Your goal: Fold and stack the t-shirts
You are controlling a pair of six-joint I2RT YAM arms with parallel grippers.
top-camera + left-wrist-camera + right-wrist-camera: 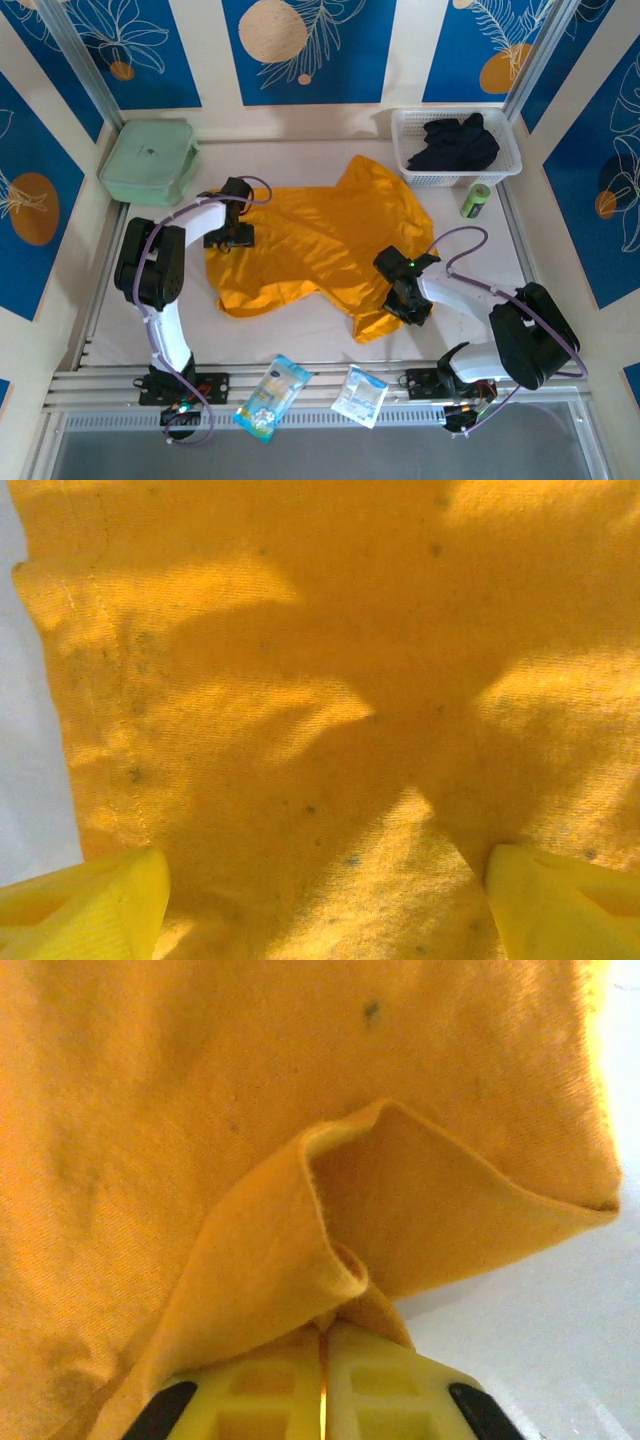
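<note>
Shirt [320,240]: orange-yellow, no print, lying rumpled and mostly spread at mid-surface between the two arms. Its long axis runs roughly from left to right. A peaked lobe points to the far side, toward the basket [412,180], and another lobe trails to the near right. Cannot tell which end is the collar. The left wrist view shows a stitched hem [95,680] running near-to-far along the cloth's left edge, with bare white beside it.

Left tool [228,238] [320,910]: wide, with yellow fingers [90,910] well apart over flat cloth near the shirt's left edge. Nothing between them; cannot tell whether the tips touch the cloth.

Right tool [405,300] [325,1370]: closed tight on the shirt's near-right edge. A folded lip of cloth rises just above the pinched fingers [250,1390].

Surface [290,330]: white, smooth, framed by metal rails.
- Far left corner: mint-green case [150,160], shut.
- Far right: the white basket, holding dark clothes [455,145].
- Just beside the basket's near-right corner: a green cylinder [476,200], tilted.
- On the near rail between the arm bases: two clear packets [270,395], side by side, apart from the shirt.

Room: pale walls with blue panels [305,50] bearing white leaf outlines and orange discs.
</note>
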